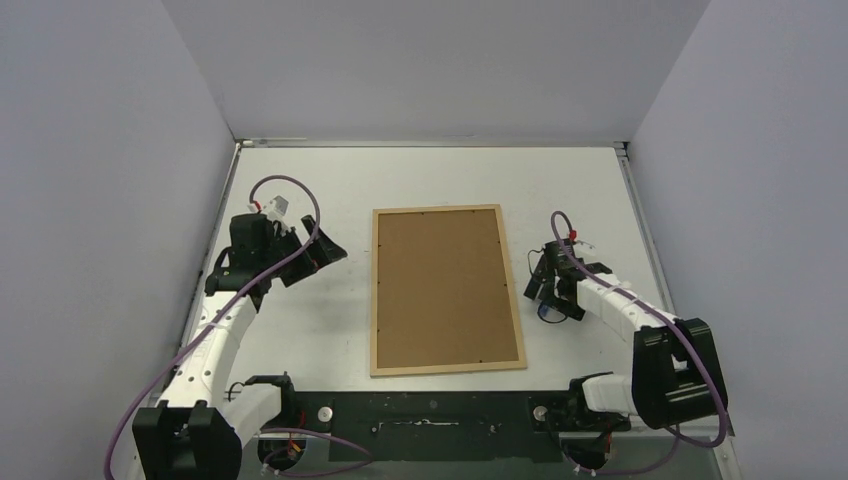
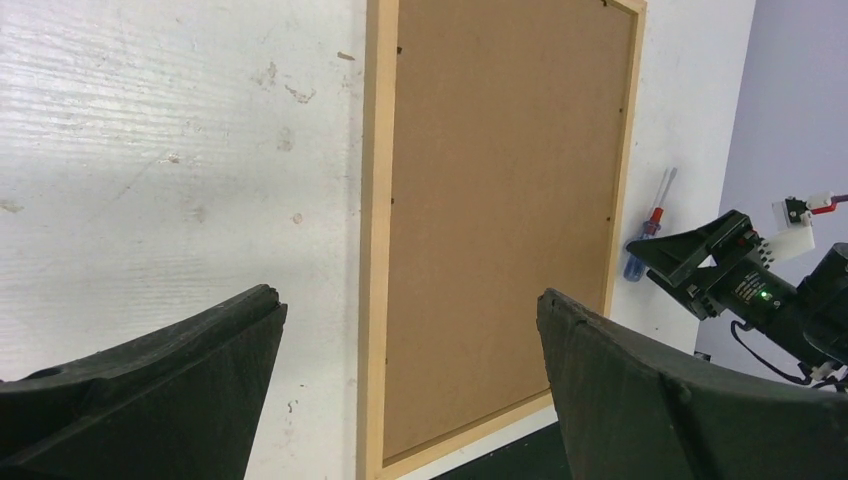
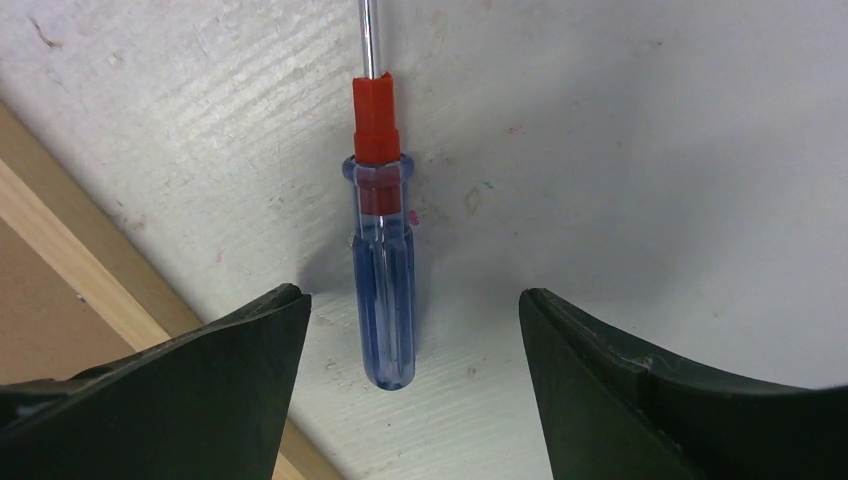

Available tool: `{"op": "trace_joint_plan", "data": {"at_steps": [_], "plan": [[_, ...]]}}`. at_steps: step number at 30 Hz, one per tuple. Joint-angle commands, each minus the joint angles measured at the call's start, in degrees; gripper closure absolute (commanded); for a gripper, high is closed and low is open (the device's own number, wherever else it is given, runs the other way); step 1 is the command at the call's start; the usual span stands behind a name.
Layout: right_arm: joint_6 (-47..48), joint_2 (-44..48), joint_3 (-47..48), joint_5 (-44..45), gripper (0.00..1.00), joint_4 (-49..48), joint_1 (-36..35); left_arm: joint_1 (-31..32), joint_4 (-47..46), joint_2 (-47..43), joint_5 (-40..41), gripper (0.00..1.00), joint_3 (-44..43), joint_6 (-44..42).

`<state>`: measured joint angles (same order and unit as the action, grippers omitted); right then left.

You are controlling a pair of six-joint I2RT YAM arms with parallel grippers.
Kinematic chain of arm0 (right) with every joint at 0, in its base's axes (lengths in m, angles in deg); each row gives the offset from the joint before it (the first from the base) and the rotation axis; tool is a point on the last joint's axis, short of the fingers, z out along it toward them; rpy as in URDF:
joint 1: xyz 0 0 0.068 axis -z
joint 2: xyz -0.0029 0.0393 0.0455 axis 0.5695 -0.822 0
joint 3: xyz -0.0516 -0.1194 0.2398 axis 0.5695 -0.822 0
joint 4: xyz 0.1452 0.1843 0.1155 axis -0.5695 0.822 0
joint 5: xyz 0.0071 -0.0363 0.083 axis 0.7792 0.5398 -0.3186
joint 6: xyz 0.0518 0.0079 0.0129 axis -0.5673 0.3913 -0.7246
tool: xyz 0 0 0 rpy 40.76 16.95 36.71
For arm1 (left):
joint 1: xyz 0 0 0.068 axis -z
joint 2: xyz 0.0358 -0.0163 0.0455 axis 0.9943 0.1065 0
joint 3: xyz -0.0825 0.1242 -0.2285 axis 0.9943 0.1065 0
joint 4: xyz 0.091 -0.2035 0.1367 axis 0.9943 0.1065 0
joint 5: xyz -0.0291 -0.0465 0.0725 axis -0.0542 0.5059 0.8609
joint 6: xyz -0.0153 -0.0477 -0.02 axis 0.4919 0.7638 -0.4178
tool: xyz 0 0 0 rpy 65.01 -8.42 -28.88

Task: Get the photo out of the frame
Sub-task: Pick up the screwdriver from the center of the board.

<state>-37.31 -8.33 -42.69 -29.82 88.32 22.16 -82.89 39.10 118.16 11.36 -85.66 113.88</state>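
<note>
The frame (image 1: 375, 290) of thin light wood lies face down in the middle of the table, its brown backing panel (image 1: 447, 290) facing up. The photo is hidden under that panel. My left gripper (image 1: 325, 255) hovers open to the left of the frame; in the left wrist view the left gripper (image 2: 408, 298) looks across the frame's moulding (image 2: 378, 250) with nothing between its fingers. My right gripper (image 1: 545, 290) is low over the table just right of the frame. In the right wrist view the right gripper (image 3: 412, 296) stands open astride a blue-handled screwdriver (image 3: 383, 280), touching neither side of it.
The screwdriver (image 2: 648, 235) lies on the white table close along the frame's right edge (image 3: 60, 235), its shaft pointing away from the right gripper. Grey walls enclose the table on three sides. A black base bar (image 1: 440, 415) runs along the near edge.
</note>
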Motion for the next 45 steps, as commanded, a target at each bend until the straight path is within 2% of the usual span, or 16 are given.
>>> {"op": "trace_joint_plan", "data": {"at_steps": [1, 7, 10, 18, 27, 32, 36, 41, 45], "plan": [[2.35, -2.22, -0.56, -3.03, 0.23, -3.58, 0.42, -0.72, 2.75, -0.31, -1.35, 0.03, -1.72, -3.91], [2.98, -4.26, -0.37, -2.34, 0.29, -3.56, 0.52, -6.67, 6.65, 0.67, -0.03, 0.03, -2.92, -4.54], [3.05, -5.40, -0.43, -1.71, 0.32, -3.44, 0.52, -10.50, 7.34, 2.06, -3.41, 0.03, -2.68, -5.21], [2.90, -6.91, 0.22, -0.86, 0.40, -2.82, 0.31, -11.19, 6.13, 1.49, -6.17, 0.03, -2.19, -7.11], [2.73, -7.79, 0.33, -0.66, 0.61, -2.90, 0.24, -11.19, 4.82, 1.00, -6.29, 0.03, -1.55, -6.36], [2.70, -7.32, 0.25, -0.81, 0.80, -3.17, 0.06, -11.19, 4.47, 1.55, -6.74, 0.04, -1.37, -6.01], [3.33, -4.86, 0.71, -1.02, 1.00, -3.33, -0.05, -11.19, 3.87, 1.42, -7.48, 0.04, -1.12, -5.83], [4.79, 3.37, 3.97, -4.00, 1.00, -1.49, -0.03, -11.19, 0.76, 1.09, -12.45, 0.07, -0.06, -5.61], [5.22, 12.37, 4.07, -13.68, 1.00, -3.96, -0.18, -11.12, -4.50, -0.06, -17.58, 0.09, 1.97, -4.28]]}}
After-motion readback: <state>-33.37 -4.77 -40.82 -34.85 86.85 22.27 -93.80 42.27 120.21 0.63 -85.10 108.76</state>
